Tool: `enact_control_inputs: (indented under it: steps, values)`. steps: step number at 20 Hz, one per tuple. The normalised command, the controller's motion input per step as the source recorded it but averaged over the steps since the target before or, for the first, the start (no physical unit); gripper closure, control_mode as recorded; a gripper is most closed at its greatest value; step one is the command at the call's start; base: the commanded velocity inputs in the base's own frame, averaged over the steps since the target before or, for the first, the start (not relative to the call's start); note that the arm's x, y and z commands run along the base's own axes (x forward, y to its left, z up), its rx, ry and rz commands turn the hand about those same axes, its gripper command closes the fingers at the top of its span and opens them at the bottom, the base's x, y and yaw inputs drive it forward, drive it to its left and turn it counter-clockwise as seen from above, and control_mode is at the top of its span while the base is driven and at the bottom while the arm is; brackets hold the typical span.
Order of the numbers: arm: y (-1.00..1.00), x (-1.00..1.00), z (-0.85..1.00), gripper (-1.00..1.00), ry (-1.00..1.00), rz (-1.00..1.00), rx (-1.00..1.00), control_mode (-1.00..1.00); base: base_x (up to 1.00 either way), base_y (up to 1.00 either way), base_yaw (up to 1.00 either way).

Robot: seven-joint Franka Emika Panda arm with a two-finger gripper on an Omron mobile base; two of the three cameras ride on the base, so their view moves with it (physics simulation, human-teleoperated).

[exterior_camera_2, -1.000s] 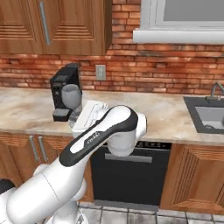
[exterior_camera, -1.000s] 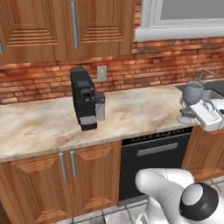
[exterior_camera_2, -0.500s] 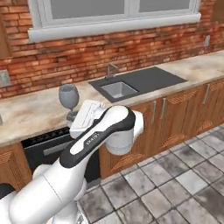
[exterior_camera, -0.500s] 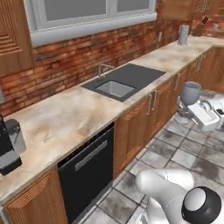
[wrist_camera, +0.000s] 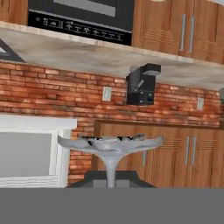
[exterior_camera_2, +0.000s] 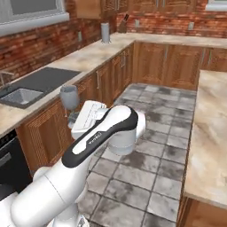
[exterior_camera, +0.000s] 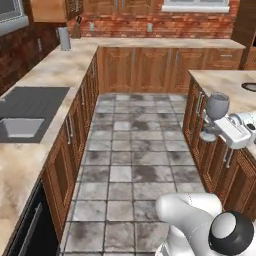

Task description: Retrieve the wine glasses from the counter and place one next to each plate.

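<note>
The hand [exterior_camera: 212, 131] is clamped on the stem of a wine glass [exterior_camera: 217, 106], carrying it upright over the tiled floor [exterior_camera: 135, 150] beside the island worktop [exterior_camera: 225, 82]. The glass looks light, thin and breakable; holding the stem low suits it, though it could tip.

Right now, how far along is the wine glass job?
Done: one clear greyish stemmed wine glass is off the beige marbled counter, carried upright with the jaws shut on its stem. In hand: it hangs over the tiled floor, near the island top. Left: setting it beside a plate; I cannot see the second glass.
</note>
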Motion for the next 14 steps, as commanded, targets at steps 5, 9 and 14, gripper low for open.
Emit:
enact_control_inputs:
  steps: [5, 9, 14]
  values:
    - [0.0, 0.0, 0.0, 1.0, 0.0, 0.0, 0.0, 1.0, 0.17, 0.25, -0.92]
    - [0.0, 0.0, 0.0, 1.0, 0.0, 0.0, 0.0, 1.0, 0.54, 0.57, -0.82]
    - [0.0, 0.0, 0.0, 1.0, 0.0, 0.0, 0.0, 1.0, 0.96, 0.95, -0.63]
